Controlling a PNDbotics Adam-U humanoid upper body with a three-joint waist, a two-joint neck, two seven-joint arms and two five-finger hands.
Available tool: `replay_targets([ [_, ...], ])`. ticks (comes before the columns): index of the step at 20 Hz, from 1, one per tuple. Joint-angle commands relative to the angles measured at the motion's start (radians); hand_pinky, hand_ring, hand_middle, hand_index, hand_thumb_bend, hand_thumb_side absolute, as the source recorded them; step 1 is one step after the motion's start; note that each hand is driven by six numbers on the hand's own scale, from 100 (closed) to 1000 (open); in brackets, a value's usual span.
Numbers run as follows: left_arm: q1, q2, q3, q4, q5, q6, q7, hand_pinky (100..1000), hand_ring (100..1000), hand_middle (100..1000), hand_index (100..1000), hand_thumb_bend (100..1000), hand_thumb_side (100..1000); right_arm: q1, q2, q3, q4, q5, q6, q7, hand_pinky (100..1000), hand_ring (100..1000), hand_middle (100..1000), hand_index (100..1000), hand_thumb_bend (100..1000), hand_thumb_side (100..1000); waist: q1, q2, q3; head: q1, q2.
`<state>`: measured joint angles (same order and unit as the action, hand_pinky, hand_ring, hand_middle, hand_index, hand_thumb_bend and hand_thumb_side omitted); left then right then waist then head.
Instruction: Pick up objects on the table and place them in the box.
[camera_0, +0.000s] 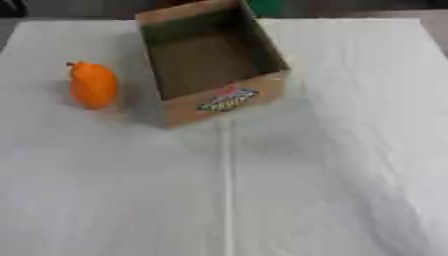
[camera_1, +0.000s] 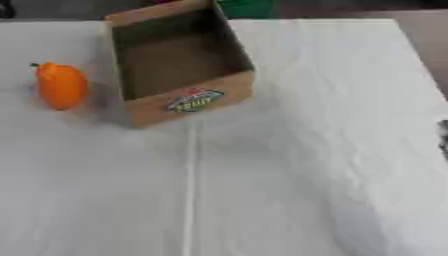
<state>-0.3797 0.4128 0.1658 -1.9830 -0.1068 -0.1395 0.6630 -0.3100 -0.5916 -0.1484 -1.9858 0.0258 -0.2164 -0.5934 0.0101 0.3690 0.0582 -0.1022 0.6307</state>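
An orange, pear-shaped object (camera_0: 92, 85) with a small dark stem stands on the white tablecloth at the left. Just to its right is an open cardboard box (camera_0: 223, 102) with a colourful label on its near wall; the part of its inside that shows holds nothing. A thin dark sliver (camera_1: 444, 134) at the right edge of the right eye view looks like the edge of my right hand, well away from both objects. My left hand shows in neither view.
The white cloth (camera_0: 262, 190) covers most of the table, with a crease running from the box toward the near edge. Something green (camera_0: 265, 7) lies behind the box at the far edge. The table's right edge (camera_1: 420, 55) shows in the right eye view.
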Motion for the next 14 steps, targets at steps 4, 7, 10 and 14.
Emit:
replay_targets([
  [4,-0.01,0.017,0.014,-0.017,-0.006,0.002,0.004,472,561,651,785,100,645,0.002,-0.01,-0.018,-0.014,0.002,0.005,-0.009,774,802,797,849,100,1000,0.001,-0.02,-0.001,0.005,-0.01],
  [7,-0.016,0.042,0.017,-0.017,-0.04,0.05,-0.019,471,565,664,809,100,653,0.003,-0.011,-0.017,-0.014,0.002,0.004,-0.008,774,802,797,849,100,1000,0.001,-0.023,0.0,-0.001,-0.007],
  [10,-0.039,0.105,0.014,-0.011,-0.15,0.207,-0.11,467,574,682,831,121,687,0.005,-0.014,-0.016,-0.014,0.002,0.004,-0.006,774,801,797,849,100,1000,0.003,-0.027,0.0,-0.013,-0.001],
  [14,-0.132,0.24,-0.042,0.067,-0.392,0.376,-0.434,469,625,741,873,160,804,0.007,-0.02,-0.012,-0.014,0.002,0.006,-0.002,774,800,796,849,100,1000,0.007,-0.035,0.001,-0.026,0.011],
])
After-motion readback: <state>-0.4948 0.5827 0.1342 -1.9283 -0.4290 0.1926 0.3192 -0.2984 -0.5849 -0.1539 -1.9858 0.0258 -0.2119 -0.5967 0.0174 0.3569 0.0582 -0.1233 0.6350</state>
